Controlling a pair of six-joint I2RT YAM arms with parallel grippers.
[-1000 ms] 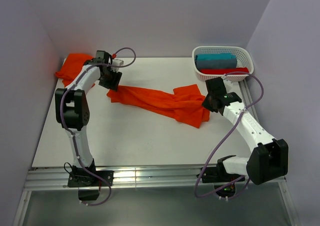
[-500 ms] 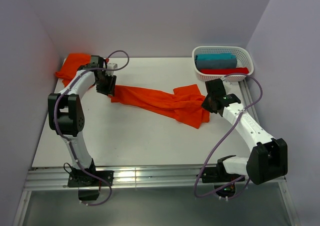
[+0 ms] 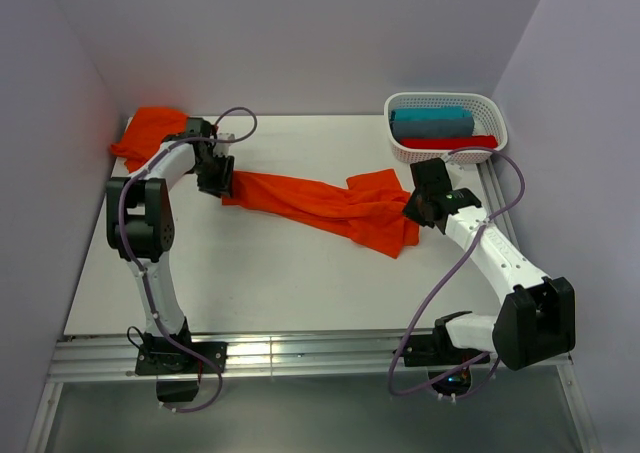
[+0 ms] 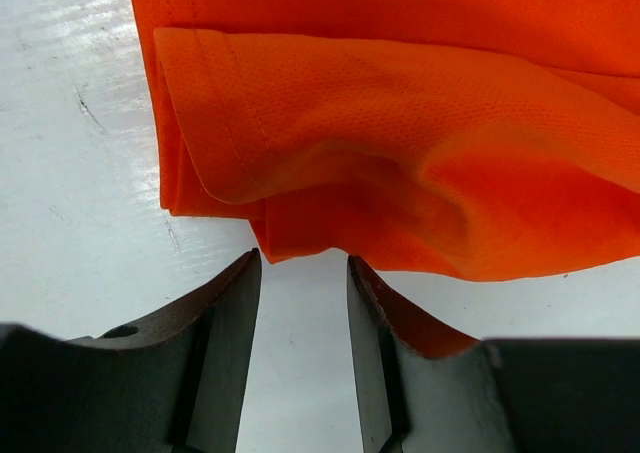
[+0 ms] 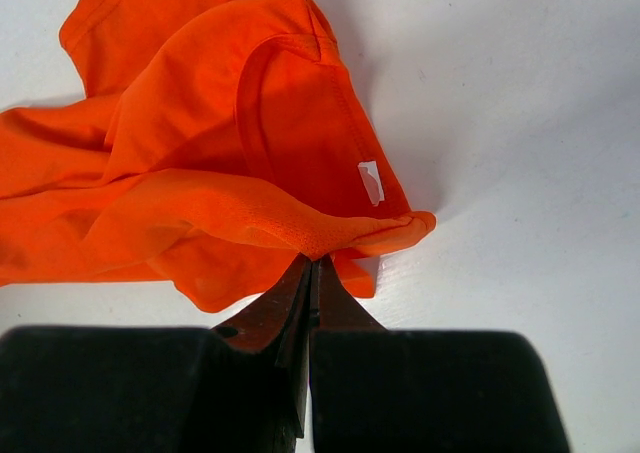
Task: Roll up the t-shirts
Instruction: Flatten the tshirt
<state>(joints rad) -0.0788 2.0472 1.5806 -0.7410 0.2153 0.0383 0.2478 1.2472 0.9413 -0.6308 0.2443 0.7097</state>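
Top external: see shirt [image 3: 320,205] strung across mid table [image 3: 280,283], long axis left to right, right end dipping toward the near edge. Find left gripper [image 3: 216,179] right at its left end and right gripper [image 3: 414,211] at its right end. One arm per end, so no reach problem. Also second shirt [image 3: 150,133] bunched in the far left corner, behind the left arm, well apart from the right one. Basket [image 3: 492,125] far right, out of play.

Left wrist: looking at shirt [image 4: 400,123] hem, folded layers, just ahead of left gripper [image 4: 303,268]. Jaws partway apart, only bare table [image 4: 80,123] between them, nothing pinched. Hem edge just beyond the tips, bulk of cloth forward and to the right. Orange sliver by the right-hand jaw: cloth or reflection, cannot tell. Judging next move: nudge forward over the hem, then close.

Right wrist: right gripper [image 5: 312,265] clamped tight on a fold of shirt [image 5: 200,153] near the collar, label [image 5: 370,181] just past the tips. Rest of the cloth fanning forward and left.

Judging overall: right end secured, left end not yet pinched.
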